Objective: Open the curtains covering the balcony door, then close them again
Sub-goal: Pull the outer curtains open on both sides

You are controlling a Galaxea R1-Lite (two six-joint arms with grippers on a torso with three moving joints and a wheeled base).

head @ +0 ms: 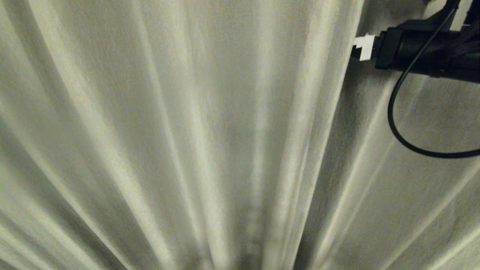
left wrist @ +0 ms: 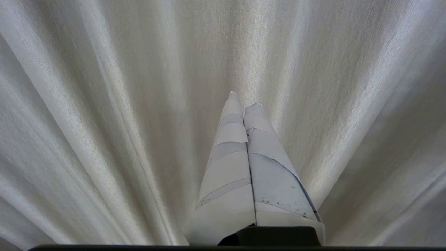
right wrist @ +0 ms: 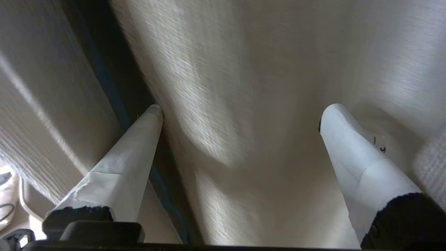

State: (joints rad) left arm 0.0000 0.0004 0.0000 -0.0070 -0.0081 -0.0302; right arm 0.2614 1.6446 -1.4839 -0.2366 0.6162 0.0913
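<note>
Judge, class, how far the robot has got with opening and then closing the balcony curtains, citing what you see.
Done: nothing can be confirmed; the curtains fill the head view, drawn, with no glass showing. In hand: the right gripper is open with a fold of cream fabric between its fingers, not yet clamped. The left gripper is shut and holds nothing. Left: whether this is the opening or the closing pull cannot be told.

Curtains (head: 187, 131): softly shiny woven cloth, fine ribbed texture. Right gripper (right wrist: 240, 118) fingers (right wrist: 348, 146): white tape-wrapped, smooth; cloth between jaws.
</note>
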